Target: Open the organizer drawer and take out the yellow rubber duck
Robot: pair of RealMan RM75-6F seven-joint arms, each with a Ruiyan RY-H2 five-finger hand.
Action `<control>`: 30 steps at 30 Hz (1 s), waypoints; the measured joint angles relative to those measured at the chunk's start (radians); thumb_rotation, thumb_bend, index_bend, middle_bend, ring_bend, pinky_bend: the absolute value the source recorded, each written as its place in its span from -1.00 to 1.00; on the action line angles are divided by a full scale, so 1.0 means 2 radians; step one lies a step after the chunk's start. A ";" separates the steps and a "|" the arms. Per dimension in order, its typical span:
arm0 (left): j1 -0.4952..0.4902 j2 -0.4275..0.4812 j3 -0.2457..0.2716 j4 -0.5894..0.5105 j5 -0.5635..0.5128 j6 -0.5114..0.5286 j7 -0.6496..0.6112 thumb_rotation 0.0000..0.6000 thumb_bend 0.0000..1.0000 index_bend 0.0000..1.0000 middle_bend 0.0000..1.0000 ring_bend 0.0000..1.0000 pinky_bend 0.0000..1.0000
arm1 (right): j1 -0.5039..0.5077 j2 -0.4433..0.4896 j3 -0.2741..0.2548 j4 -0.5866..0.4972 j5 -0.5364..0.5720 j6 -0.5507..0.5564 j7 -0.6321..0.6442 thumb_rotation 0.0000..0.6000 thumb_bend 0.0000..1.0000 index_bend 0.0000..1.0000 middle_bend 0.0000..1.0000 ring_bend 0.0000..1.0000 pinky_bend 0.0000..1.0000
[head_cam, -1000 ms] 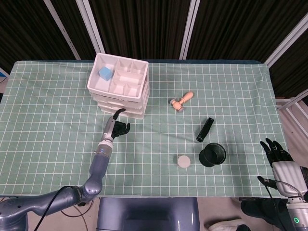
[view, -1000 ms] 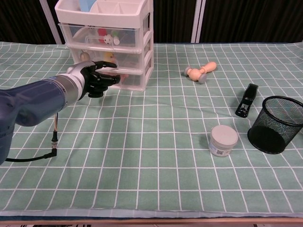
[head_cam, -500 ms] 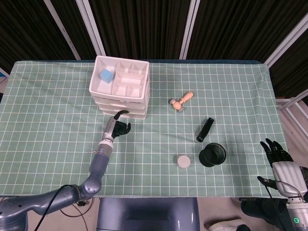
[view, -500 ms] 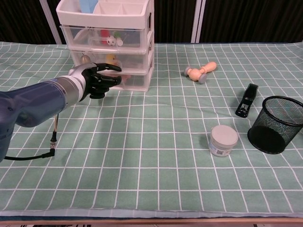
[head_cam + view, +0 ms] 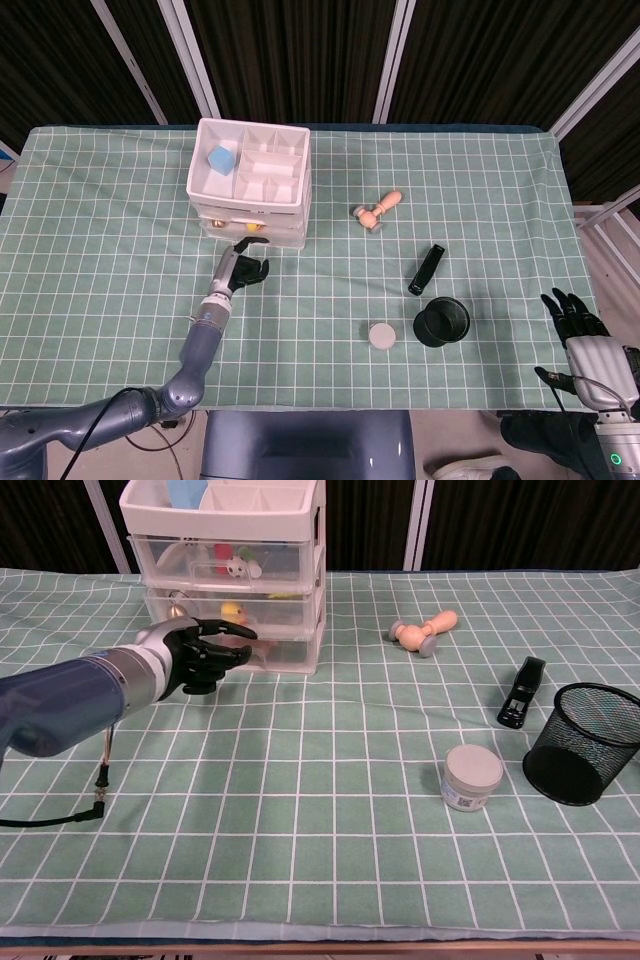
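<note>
The white organizer (image 5: 250, 175) (image 5: 225, 540) stands at the back left of the table, with a tray of compartments on top and clear drawers below. The yellow rubber duck (image 5: 232, 611) lies in the middle drawer (image 5: 270, 605). That drawer is slid out a little, so a bit of the yellow duck (image 5: 252, 227) shows from above. My left hand (image 5: 243, 265) (image 5: 200, 652) is at the drawer's front, fingers curled, one finger hooked on its lower lip. My right hand (image 5: 575, 318) hangs beyond the table's right front corner, fingers spread and holding nothing.
A wooden roller toy (image 5: 378, 210) (image 5: 425, 630) lies right of the organizer. Further right are a black stapler (image 5: 427, 268) (image 5: 520, 692), a black mesh cup (image 5: 442, 322) (image 5: 580, 742) and a white jar (image 5: 381, 336) (image 5: 471, 776). A cable (image 5: 105, 770) trails at the left.
The middle drawer has slid out toward me, baring the duck from above. My left hand has drawn back slightly with it. The right hand has not moved.
</note>
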 measured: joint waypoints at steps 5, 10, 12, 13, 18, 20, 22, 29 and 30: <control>0.020 0.013 0.018 -0.033 0.024 0.018 -0.003 1.00 -0.03 -0.38 0.89 0.93 1.00 | 0.000 0.000 0.000 0.000 -0.001 0.000 0.000 1.00 -0.86 -1.00 -1.00 -1.00 -0.55; 0.035 0.028 0.047 -0.059 0.062 0.038 0.007 1.00 -0.04 -0.45 0.89 0.93 1.00 | 0.000 0.001 0.000 -0.001 -0.001 0.000 0.001 1.00 -0.87 -1.00 -1.00 -1.00 -0.55; 0.038 0.033 0.058 -0.064 0.078 0.047 0.017 1.00 -0.04 -0.47 0.89 0.93 1.00 | 0.000 0.001 0.000 -0.001 -0.001 0.000 0.001 1.00 -0.87 -1.00 -1.00 -1.00 -0.55; 0.039 0.036 0.065 -0.067 0.089 0.052 0.026 1.00 -0.04 -0.47 0.89 0.93 1.00 | 0.000 0.001 0.000 -0.001 -0.001 0.000 0.001 1.00 -0.87 -1.00 -1.00 -1.00 -0.55; 0.042 0.049 0.091 -0.075 0.119 0.070 0.067 1.00 -0.04 -0.47 0.89 0.93 1.00 | 0.000 0.001 0.000 -0.001 0.000 0.000 0.003 1.00 -0.87 -1.00 -1.00 -1.00 -0.55; 0.042 0.053 0.098 -0.079 0.123 0.074 0.080 1.00 -0.04 -0.47 0.89 0.93 1.00 | 0.000 0.001 0.000 -0.002 0.000 0.000 0.003 1.00 -0.86 -1.00 -1.00 -1.00 -0.55; 0.043 0.056 0.101 -0.086 0.124 0.077 0.084 1.00 -0.04 -0.47 0.89 0.93 1.00 | 0.000 0.001 0.000 -0.002 0.000 0.000 0.003 1.00 -0.86 -1.00 -1.00 -1.00 -0.55; 0.041 0.060 0.106 -0.093 0.167 0.101 0.102 1.00 -0.04 -0.46 0.92 0.95 1.00 | -0.001 0.001 0.000 -0.002 -0.001 0.001 0.004 1.00 -0.86 -1.00 -1.00 -1.00 -0.55; 0.039 0.060 0.106 -0.093 0.175 0.106 0.107 1.00 -0.04 -0.45 0.92 0.96 1.00 | -0.001 0.001 0.000 -0.002 -0.001 0.001 0.004 1.00 -0.86 -1.00 -1.00 -1.00 -0.55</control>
